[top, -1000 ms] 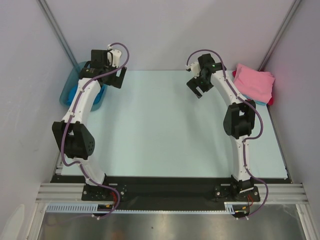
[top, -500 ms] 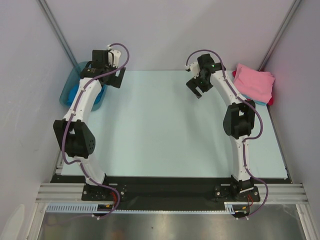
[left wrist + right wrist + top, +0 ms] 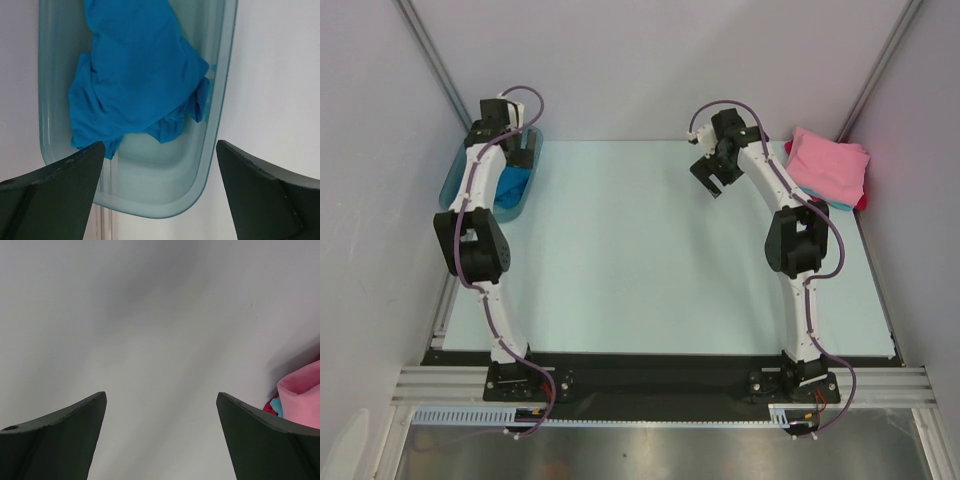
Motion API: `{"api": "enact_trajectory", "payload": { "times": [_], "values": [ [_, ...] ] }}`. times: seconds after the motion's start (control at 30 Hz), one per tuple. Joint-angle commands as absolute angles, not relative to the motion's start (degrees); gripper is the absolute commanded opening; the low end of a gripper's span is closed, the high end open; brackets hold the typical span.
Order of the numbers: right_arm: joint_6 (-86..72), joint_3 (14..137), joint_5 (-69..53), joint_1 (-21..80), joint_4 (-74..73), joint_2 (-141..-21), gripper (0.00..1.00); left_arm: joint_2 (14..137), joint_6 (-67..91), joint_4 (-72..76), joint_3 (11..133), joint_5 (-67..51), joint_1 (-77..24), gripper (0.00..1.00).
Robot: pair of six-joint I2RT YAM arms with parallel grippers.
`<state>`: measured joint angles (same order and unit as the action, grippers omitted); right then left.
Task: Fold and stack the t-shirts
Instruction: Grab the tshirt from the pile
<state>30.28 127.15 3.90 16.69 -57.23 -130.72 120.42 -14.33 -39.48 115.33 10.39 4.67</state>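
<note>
- Over the tub, at the bench's far left corner, we see the left gripper hovering, jaws spread wide and holding nothing.
- Inside the tub, below and slightly ahead of that gripper, lies the blue t-shirt. It is crumpled, with its bulk running along the tub's length. We judge the left arm far nearer for the pick.
- Well right of the tub, the right gripper hangs above bare bench, also spread and empty.
- Farthest from the tub, the pink t-shirt lies folded, light blue and red edges showing beneath.
</note>
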Motion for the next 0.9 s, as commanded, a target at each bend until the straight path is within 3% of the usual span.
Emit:
{"api": "enact_trajectory", "payload": {
  "times": [0.0,0.87],
  "values": [
    [30.76,126.74,5.01,17.14,-56.43,-129.9,1.0,121.19,-11.95,-38.58,121.28,11.34,5.1,1.0],
    [31.64,125.33,6.33,18.98,-56.16,-130.43,1.0,127.79,-10.55,-38.85,125.42,5.71,6.24,1.0]
  ]
}}
